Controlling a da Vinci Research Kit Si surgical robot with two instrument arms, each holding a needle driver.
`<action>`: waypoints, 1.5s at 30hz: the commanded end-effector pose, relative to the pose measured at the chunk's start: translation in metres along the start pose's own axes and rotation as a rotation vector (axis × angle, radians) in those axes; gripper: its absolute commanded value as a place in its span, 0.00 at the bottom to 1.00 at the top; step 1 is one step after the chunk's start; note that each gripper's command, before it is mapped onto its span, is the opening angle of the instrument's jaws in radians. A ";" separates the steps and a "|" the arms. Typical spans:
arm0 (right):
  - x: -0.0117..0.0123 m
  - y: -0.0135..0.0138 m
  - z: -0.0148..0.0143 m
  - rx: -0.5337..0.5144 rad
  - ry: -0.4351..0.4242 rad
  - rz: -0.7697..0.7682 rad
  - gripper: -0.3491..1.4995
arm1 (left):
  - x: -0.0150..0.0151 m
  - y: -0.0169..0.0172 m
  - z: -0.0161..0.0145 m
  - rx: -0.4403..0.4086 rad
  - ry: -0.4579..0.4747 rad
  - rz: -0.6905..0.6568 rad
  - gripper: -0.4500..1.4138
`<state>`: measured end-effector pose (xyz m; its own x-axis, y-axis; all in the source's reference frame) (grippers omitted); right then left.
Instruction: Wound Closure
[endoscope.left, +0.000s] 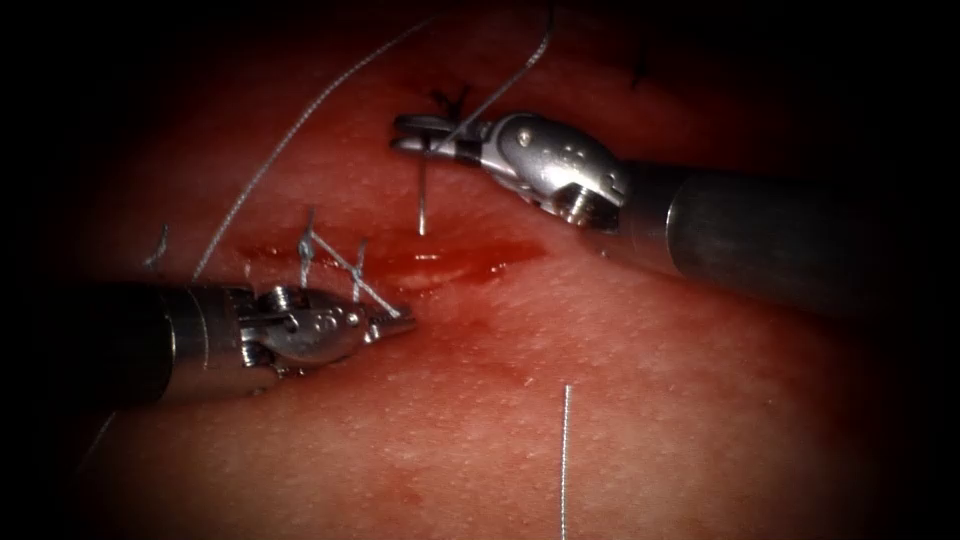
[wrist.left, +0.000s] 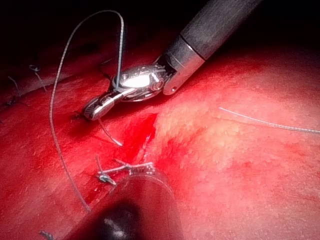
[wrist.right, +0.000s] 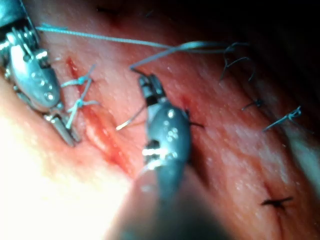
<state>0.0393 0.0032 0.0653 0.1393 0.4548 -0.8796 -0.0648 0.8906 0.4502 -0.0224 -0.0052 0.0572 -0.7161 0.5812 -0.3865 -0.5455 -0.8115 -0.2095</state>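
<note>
We see no walls, floor, furniture or windows, just darkness closing in around the lit field from every side. The light falls brightest toward the middle and fades out toward three, nine and twelve o'clock.

Red-wet tissue (endoscope.left: 620, 340) under loose thread (endoscope.left: 565, 460), knotted stitches (endoscope.left: 330, 255)
</note>
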 end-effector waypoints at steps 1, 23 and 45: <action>0.0004 0.0003 0.0016 0.000 -0.006 0.047 0.00 | 0.0005 0.0000 0.0006 0.001 0.001 0.000 0.20; 0.0005 0.0000 0.0023 -0.063 -0.042 0.757 0.00 | 0.0005 0.0001 0.0005 0.002 0.000 -0.003 0.20; -0.0002 -0.0051 0.0015 0.040 -0.039 1.091 0.00 | 0.0004 -0.0001 0.0003 0.001 -0.001 -0.003 0.20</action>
<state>0.0403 -0.0019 0.0633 0.0569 0.9984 0.0064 -0.1422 0.0018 0.9898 -0.0220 -0.0052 0.0569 -0.7158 0.5839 -0.3830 -0.5477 -0.8097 -0.2107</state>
